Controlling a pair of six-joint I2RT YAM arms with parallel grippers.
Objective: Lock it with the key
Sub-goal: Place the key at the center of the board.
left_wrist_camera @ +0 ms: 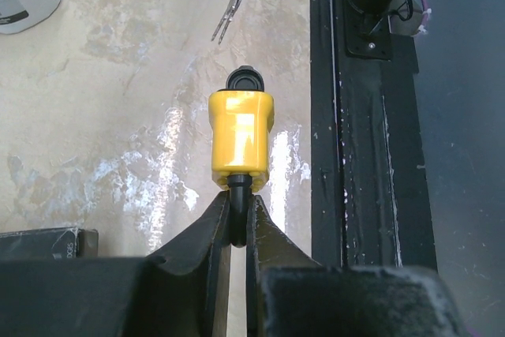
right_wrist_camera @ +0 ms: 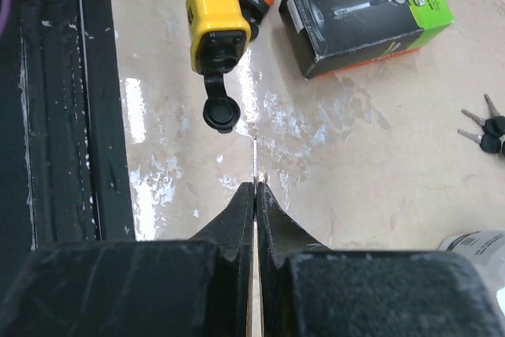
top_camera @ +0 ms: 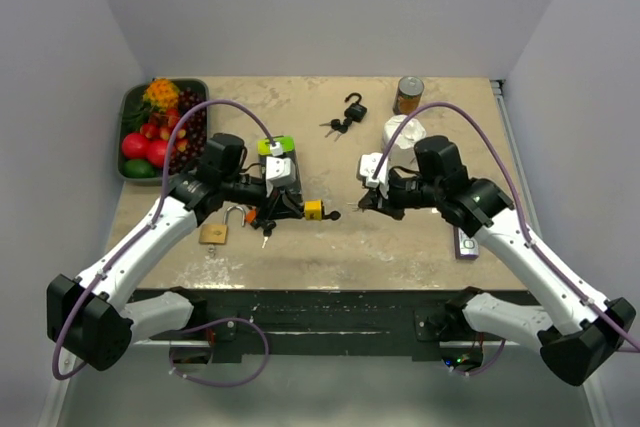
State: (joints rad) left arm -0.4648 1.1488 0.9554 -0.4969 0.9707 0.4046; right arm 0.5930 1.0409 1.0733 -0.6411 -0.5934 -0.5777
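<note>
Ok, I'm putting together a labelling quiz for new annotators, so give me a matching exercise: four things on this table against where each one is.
Things:
1. yellow padlock
2. brass padlock
3. black padlock
4. can

Places:
A. far edge of the table, right of centre
B. clamped in the left gripper
C. far middle, beside loose keys
D. lying free, near left

Pairs: 1-B, 2-D, 3-C, 4-A

Padlock (top_camera: 313, 209) sits mid-table in my left gripper (top_camera: 290, 209), with my right gripper (top_camera: 362, 205) just right of it, not touching. Box (top_camera: 279, 157) is right behind my left gripper, fruit tray (top_camera: 128, 107) back-left, can (top_camera: 408, 95) back-right, and a second padlock (top_camera: 354, 107) between those.
</note>
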